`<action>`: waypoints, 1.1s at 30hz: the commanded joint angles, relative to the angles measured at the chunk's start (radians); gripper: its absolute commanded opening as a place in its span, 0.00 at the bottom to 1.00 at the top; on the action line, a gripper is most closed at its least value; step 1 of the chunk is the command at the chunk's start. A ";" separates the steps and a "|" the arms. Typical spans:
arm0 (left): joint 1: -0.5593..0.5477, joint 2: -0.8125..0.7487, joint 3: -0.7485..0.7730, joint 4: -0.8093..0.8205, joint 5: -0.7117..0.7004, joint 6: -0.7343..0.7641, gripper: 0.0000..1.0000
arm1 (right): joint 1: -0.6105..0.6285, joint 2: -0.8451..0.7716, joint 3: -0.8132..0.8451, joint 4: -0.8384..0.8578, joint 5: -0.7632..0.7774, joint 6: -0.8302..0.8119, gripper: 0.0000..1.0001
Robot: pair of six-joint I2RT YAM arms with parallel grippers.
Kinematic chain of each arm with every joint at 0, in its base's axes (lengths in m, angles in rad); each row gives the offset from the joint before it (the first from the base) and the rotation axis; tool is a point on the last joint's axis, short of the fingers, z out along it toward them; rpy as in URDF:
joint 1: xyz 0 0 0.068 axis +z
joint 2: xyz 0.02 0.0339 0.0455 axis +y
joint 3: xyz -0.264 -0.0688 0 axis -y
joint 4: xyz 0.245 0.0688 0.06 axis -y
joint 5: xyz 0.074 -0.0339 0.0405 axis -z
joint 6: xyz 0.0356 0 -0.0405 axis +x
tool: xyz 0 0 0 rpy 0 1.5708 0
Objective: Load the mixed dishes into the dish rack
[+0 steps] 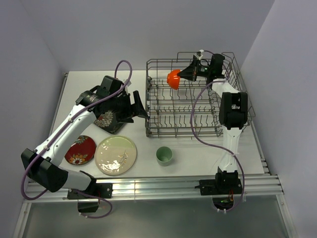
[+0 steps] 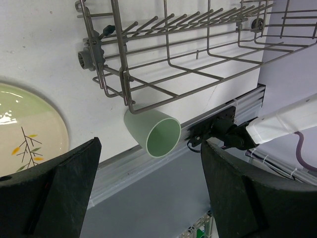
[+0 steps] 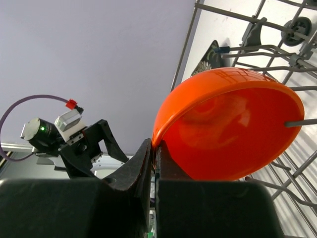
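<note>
The grey wire dish rack [image 1: 148,106] stands at the back right of the table. Above its back left part, my right gripper [image 1: 185,75] is shut on the rim of the small orange bowl [image 1: 174,79], which is tilted on edge among the tines. The right wrist view shows the bowl [image 3: 228,129] pinched between my right gripper's [image 3: 158,148] fingers. My left gripper [image 1: 140,106] is open and holds nothing, just left of the rack, above the black square plate [image 1: 110,121]. The pale green cup [image 1: 164,155] stands upright in front of the rack. The cream plate [image 1: 115,154] and red plate [image 1: 80,149] lie at the front left.
The left wrist view looks past my open left gripper [image 2: 150,143] at the cup [image 2: 153,131], the rack's front corner [image 2: 130,105] and part of the cream plate [image 2: 25,134]. An aluminium rail [image 1: 163,186] runs along the table's near edge. Grey walls close in the sides.
</note>
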 commanded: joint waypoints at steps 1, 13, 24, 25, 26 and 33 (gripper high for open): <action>-0.005 -0.015 0.018 0.006 -0.009 0.023 0.88 | 0.004 -0.003 0.075 -0.179 0.025 -0.164 0.00; -0.004 0.016 0.044 -0.005 -0.001 0.039 0.88 | 0.003 0.003 0.111 -0.451 0.075 -0.389 0.53; -0.058 0.092 0.079 -0.061 -0.064 0.052 0.88 | 0.004 -0.144 0.053 -0.686 0.235 -0.599 0.80; -0.084 0.105 0.093 -0.074 -0.073 0.051 0.88 | 0.004 -0.156 0.055 -0.702 0.241 -0.622 0.81; -0.095 0.128 0.097 -0.087 -0.081 0.051 0.88 | 0.004 -0.162 0.062 -0.718 0.270 -0.630 0.81; -0.204 0.192 0.104 -0.127 -0.144 0.045 0.85 | 0.004 -0.296 -0.022 -0.870 0.547 -0.690 0.82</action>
